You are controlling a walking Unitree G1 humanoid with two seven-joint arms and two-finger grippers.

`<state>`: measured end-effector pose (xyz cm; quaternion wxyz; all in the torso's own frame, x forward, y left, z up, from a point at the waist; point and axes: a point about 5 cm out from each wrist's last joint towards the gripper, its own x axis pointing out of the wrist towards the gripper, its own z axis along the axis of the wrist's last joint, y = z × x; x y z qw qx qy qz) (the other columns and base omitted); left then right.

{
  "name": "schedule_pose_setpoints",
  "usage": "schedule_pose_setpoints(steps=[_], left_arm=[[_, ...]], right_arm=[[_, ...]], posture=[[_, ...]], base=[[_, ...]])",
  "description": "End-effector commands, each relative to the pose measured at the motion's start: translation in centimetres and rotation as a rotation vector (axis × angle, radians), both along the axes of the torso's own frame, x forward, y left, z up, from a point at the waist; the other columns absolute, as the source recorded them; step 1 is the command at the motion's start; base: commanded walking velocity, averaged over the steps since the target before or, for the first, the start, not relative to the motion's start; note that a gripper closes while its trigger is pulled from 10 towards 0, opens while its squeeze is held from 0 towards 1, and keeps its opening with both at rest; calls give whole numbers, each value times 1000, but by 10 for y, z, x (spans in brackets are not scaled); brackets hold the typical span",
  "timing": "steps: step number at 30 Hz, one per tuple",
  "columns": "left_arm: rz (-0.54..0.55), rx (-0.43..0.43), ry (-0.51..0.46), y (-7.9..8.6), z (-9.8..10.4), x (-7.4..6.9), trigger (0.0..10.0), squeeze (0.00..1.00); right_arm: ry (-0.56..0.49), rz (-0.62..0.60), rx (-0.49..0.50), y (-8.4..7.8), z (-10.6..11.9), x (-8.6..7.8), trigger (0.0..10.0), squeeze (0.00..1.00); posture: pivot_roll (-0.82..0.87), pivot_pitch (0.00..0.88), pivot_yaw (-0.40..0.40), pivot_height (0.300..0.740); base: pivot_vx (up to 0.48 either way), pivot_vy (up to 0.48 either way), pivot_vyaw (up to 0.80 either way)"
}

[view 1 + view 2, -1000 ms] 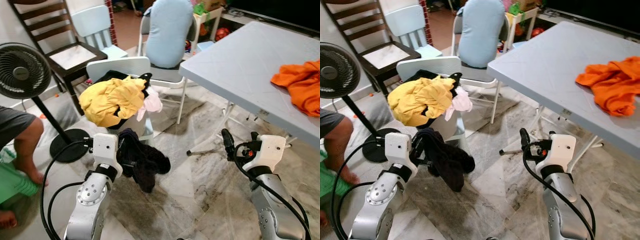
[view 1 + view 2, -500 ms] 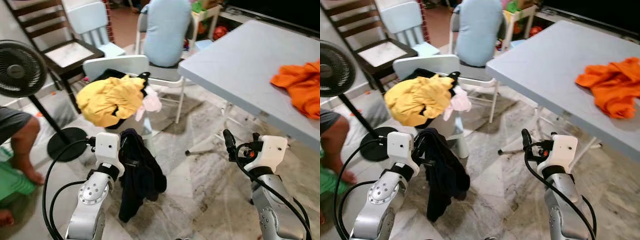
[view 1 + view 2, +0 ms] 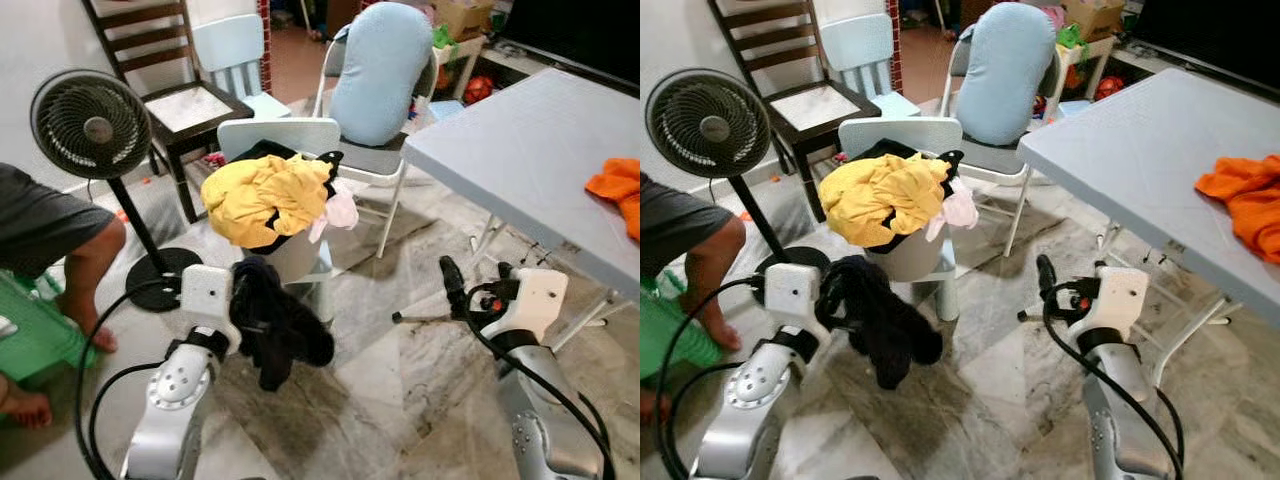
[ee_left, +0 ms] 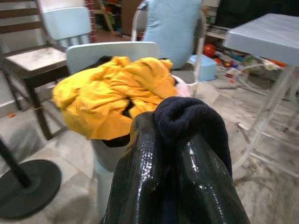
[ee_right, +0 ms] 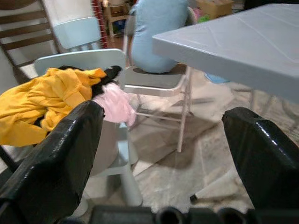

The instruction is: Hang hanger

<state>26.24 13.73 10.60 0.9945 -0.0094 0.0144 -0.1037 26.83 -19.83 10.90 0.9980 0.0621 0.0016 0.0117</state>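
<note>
The floor (image 3: 400, 380) is grey-veined marble tile, scuffed dark in patches. A pale grey bench (image 3: 520, 150) on thin metal legs stands at the right, with an orange cloth (image 3: 618, 190) lying on its top near the edge. At the left a black pedestal fan (image 3: 90, 125) stands on a round base, and behind it is a dark wooden chair (image 3: 170, 70) with a pale seat. Beside that is a small light-blue chair (image 3: 235, 55). A folding chair (image 3: 385, 160) carries a light-blue cushion (image 3: 378, 70). A white wall (image 3: 30, 50) rises at the far left. A person's bare leg (image 3: 85, 280) shows at the left edge.
</note>
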Motion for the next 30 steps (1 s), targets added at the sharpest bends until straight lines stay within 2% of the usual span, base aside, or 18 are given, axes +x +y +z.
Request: schedule_pose_setpoints(steps=[1,20,28,30], left_arm=[[-25,-9,-20,-6,5,1,10000,0],[-16,-18,-15,-7,4,1,10000,0],[-72,-35,-36,-11,6,-1,10000,0],[-80,-43,-37,-11,6,-2,10000,0]], right_arm=[[1,-16,-3,-5,-1,-2,10000,0],[3,-12,-11,-5,0,-1,10000,0],[6,-7,-20,-5,0,-2,10000,0],[9,-6,-19,-4,-1,-2,10000,0]], posture=[[21,78,-5,740],[17,82,-12,740],[14,85,-13,740],[13,85,-12,740]], base=[[0,345,0],[0,338,0],[0,0,0],[0,0,-800]])
